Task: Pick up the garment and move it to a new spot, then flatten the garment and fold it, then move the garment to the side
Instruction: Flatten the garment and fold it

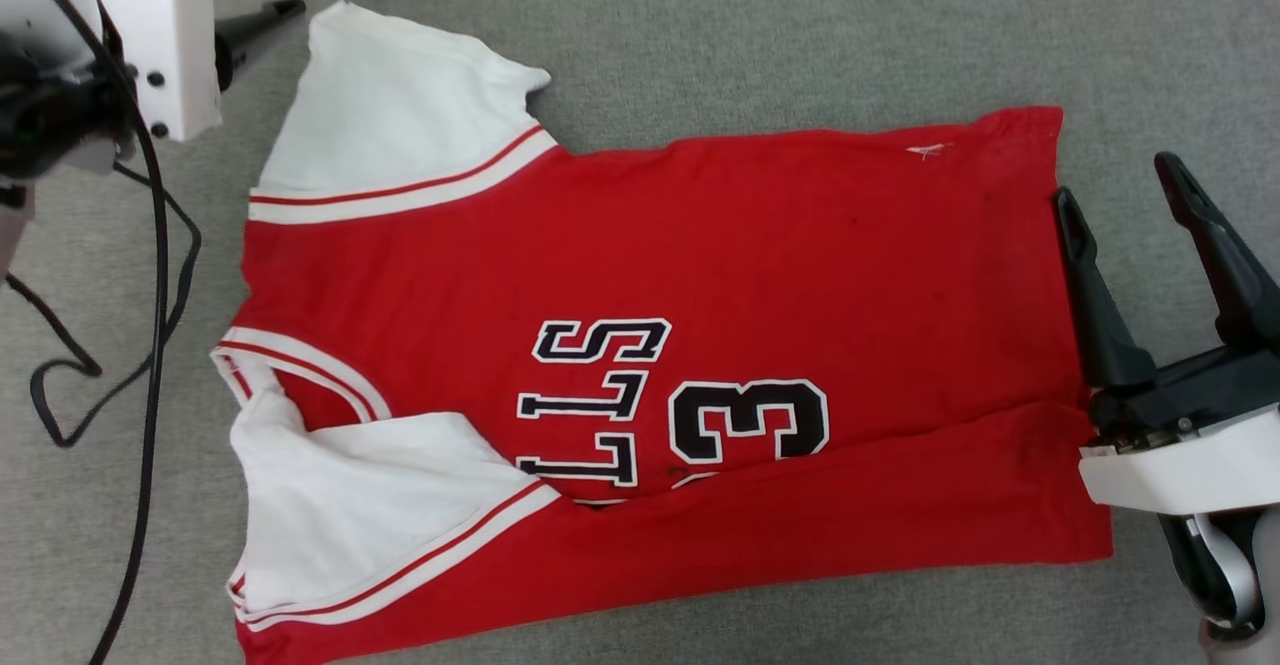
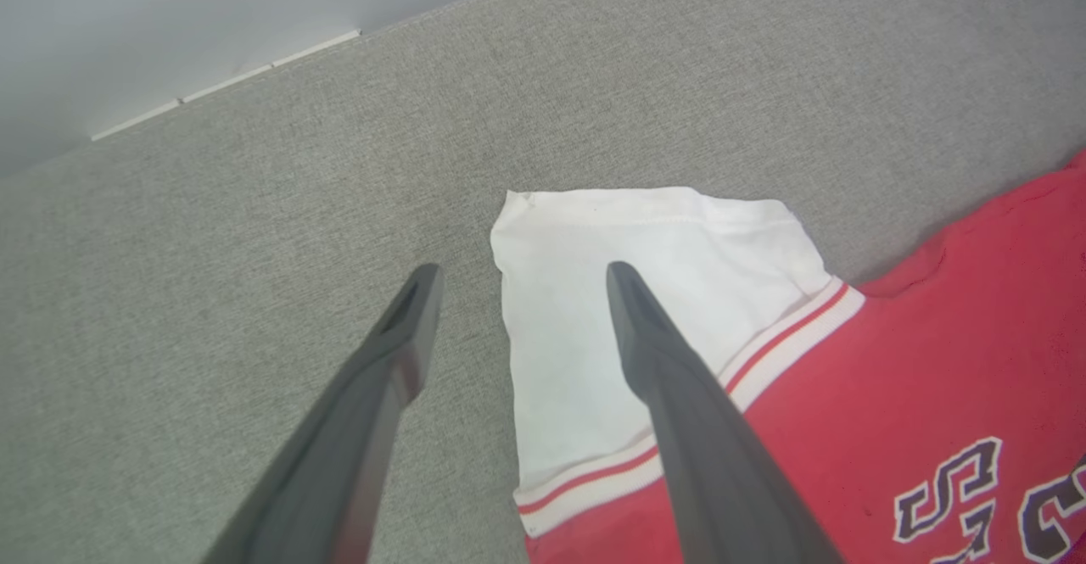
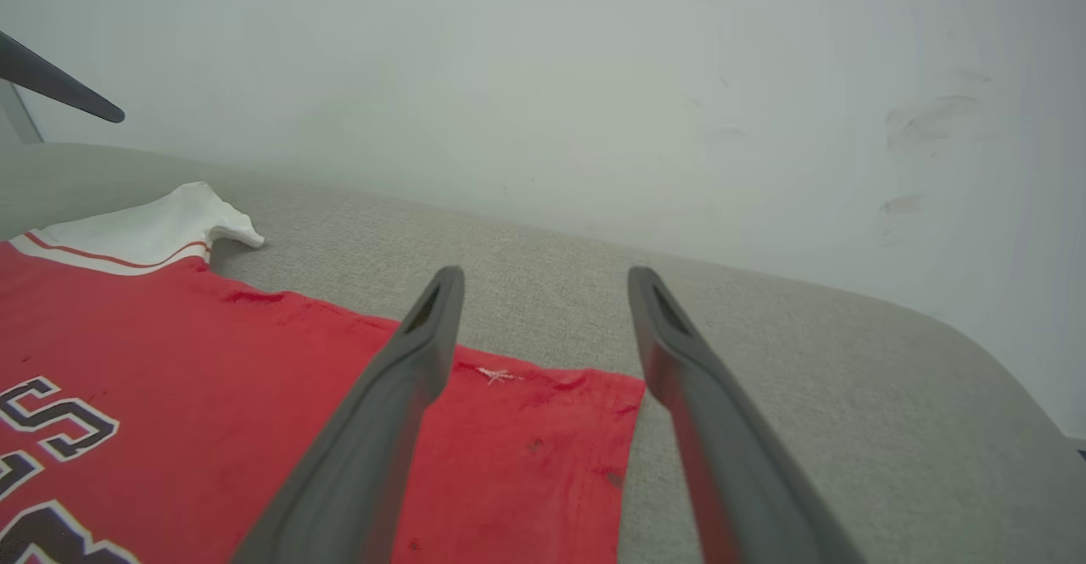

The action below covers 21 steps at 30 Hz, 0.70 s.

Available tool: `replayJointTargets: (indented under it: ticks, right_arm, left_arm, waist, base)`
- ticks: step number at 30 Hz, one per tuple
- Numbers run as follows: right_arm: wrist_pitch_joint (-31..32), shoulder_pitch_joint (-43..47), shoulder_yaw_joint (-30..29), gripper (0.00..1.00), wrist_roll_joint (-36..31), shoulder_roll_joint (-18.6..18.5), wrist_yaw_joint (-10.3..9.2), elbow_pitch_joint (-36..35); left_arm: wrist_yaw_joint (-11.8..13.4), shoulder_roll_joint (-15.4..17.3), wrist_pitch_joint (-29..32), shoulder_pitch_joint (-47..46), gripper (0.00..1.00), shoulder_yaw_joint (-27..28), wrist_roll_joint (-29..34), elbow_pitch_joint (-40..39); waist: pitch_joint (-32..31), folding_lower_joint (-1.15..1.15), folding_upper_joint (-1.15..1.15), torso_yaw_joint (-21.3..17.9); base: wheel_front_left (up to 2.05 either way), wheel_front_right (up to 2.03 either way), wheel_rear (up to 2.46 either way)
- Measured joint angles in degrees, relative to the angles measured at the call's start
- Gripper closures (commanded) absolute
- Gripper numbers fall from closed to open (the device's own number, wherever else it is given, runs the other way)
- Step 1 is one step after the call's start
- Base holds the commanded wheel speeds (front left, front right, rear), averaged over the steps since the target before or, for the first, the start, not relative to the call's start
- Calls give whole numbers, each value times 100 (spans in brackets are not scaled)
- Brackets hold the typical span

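Garment [image 1: 700, 275] flat between left end effector [image 2: 517, 274] and right end effector [image 1: 1115, 177]

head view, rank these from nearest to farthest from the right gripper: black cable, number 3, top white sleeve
1. number 3, lower centre, nearest the right gripper
2. top white sleeve, upper left
3. black cable, far left

A grey fabric surface [image 1: 800, 25] carries the jersey [image 1: 700, 245], spread flat across the middle of the frame. Its white sleeves lie at the left, its hem at the right, its lower side folded over.
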Motion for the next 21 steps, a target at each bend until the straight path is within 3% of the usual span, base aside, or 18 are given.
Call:
replayJointTargets:
  ticks: [7,19,20,21]
  right_arm:
    - [-75,-289,171,0,-9,21,0,75]
    - [-203,-459,302,0,13,32,0,142]
    - [-204,-460,310,0,18,33,0,145]
    - [-205,-466,313,0,19,33,0,148]
  left_arm:
    - [31,-149,545,-465,0,-216,112,398]
    - [-73,-204,565,-455,0,-482,257,892]
    - [-79,-207,537,-413,11,-472,207,906]
    - [-98,-212,521,-383,75,-465,170,916]
  waist:
    - [410,0,0,-144]
    - [651,-1,0,-364]
    - [641,-1,0,-374]
    - [628,-1,0,-380]
  base:
    - [0,0,0]
    - [0,0,0]
    - [0,0,0]
    - [0,0,0]
